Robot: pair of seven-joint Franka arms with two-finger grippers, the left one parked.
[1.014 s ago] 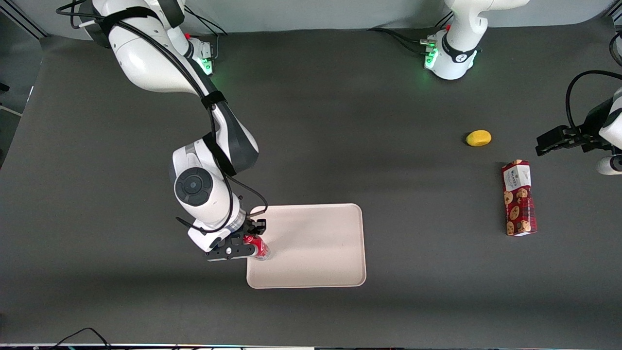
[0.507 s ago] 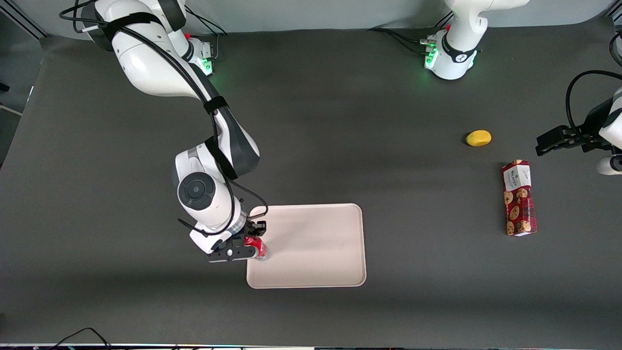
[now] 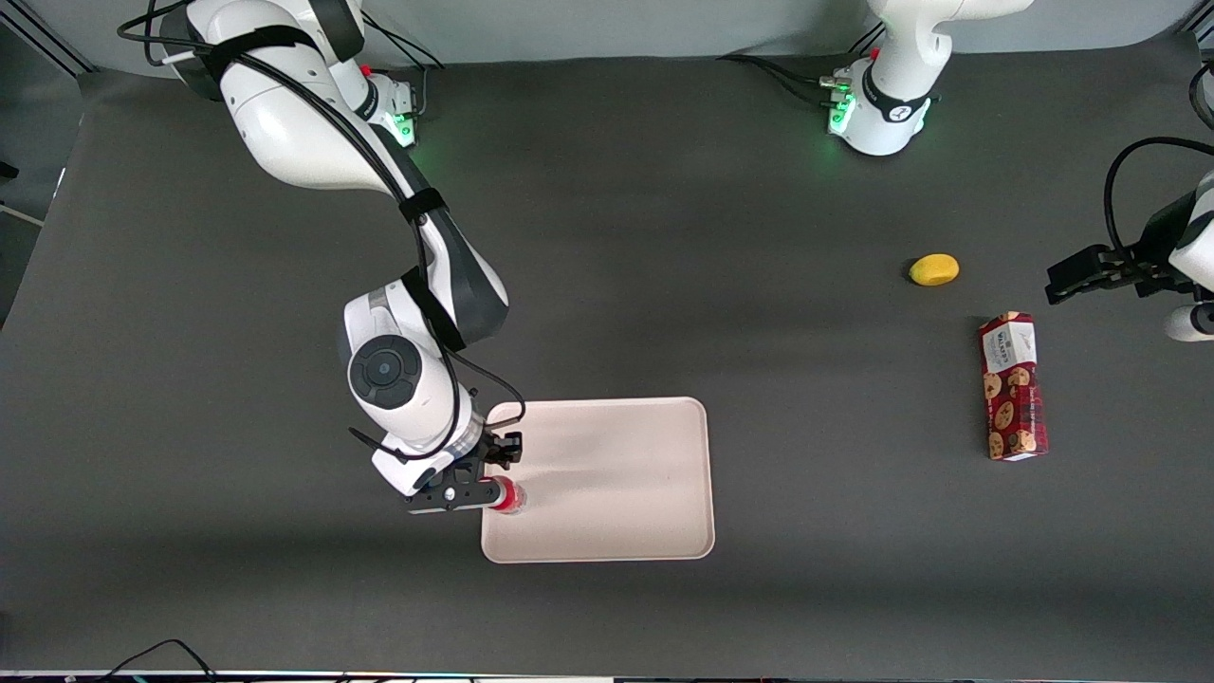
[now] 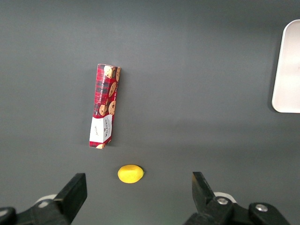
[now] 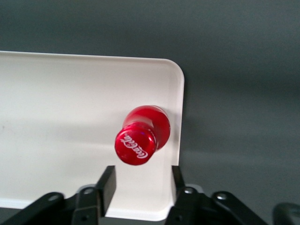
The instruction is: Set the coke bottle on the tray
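Right wrist view shows the coke bottle (image 5: 142,133) standing upright on the tray (image 5: 56,108), close to the tray's rim at the working arm's end, its red cap facing the camera. The 2 fingers (image 5: 107,183) of the end effector (image 5: 140,180) are spread apart, one on each side of the bottle and clear of it, so the bottle is released. Front view puts the end effector (image 3: 488,484) over the tray's (image 3: 616,474) edge. Well apart, toward the parked arm's end of the tabletop (image 3: 664,237), lie a cookie box (image 3: 1013,386) and a lemon (image 3: 934,269).
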